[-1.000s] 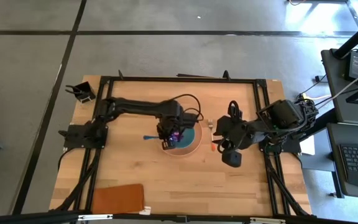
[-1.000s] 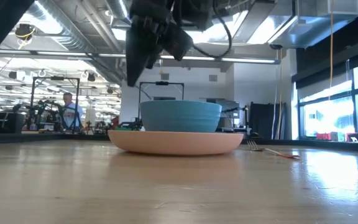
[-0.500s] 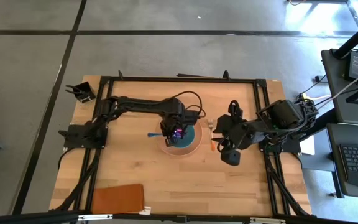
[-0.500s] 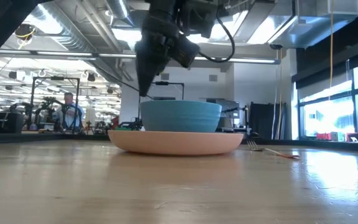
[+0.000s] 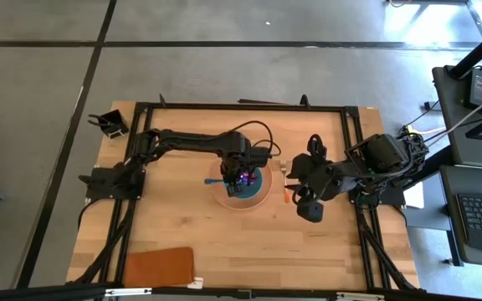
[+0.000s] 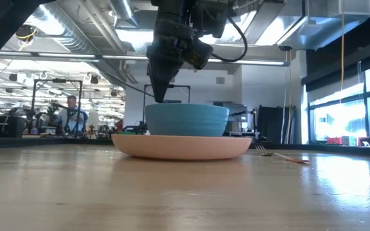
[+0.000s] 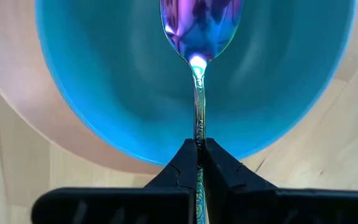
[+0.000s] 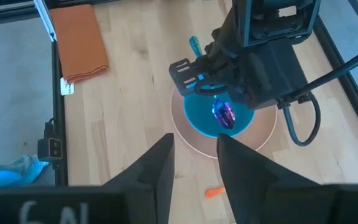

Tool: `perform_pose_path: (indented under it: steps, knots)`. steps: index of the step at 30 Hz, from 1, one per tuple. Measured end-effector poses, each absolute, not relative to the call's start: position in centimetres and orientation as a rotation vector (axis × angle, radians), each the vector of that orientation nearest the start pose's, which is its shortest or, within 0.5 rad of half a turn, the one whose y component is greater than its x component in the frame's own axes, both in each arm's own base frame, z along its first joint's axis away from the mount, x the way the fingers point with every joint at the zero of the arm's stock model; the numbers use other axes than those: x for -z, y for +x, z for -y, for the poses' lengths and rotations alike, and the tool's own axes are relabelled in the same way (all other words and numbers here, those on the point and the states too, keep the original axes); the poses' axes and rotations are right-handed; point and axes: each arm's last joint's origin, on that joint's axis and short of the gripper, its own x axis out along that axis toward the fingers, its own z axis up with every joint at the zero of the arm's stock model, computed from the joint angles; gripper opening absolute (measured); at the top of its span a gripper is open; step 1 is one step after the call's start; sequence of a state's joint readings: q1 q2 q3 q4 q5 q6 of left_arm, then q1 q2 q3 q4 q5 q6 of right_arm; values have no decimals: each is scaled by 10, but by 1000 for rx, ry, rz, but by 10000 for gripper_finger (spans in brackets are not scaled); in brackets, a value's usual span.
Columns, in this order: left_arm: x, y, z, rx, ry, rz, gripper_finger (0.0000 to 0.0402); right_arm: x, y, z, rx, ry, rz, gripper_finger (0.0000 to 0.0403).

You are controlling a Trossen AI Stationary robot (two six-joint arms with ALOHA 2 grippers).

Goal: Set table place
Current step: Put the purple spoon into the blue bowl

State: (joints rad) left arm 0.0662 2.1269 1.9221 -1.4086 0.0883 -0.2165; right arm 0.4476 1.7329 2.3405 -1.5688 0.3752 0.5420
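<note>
Here the left end effector [image 7: 197, 163] is pinched fully closed on the slim teal handle of the spoon [image 7: 199, 37], whose purple head hangs over the hollow of the teal bowl [image 7: 104, 93] — whether the head touches the bowl's inside I cannot tell. The grip sits on a thin, engraved stem, so in my judgement the spoon could twist or slide between the fingers, or drop askew on release and tip out over the rim. Beneath, the bowl sits in the salmon plate [image 6: 182, 145], which rests near the middle of the worktop [image 5: 182, 234]; a push down or sideways with the spoon could shove the bowl off centre on the plate or rock it. Just beside the plate on the right lies the orange-handled fork [image 5: 286, 194], and high above it hovers the right end effector [image 8: 194, 165], fingers parted and empty — a careless sweep of that waiting arm might knock the fork out of place. Farther off, an orange cloth [image 5: 159, 266] lies near the worktop's edge, well apart from any risk.
</note>
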Motion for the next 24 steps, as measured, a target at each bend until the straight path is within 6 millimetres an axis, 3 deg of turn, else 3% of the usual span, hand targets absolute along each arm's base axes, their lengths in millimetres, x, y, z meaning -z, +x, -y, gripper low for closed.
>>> perform_pose_path:
  steps: [24]
  knots:
    - [-221,415,-29,-164,-305,-1632,0,-475,261,-113,171,122,-862,124]
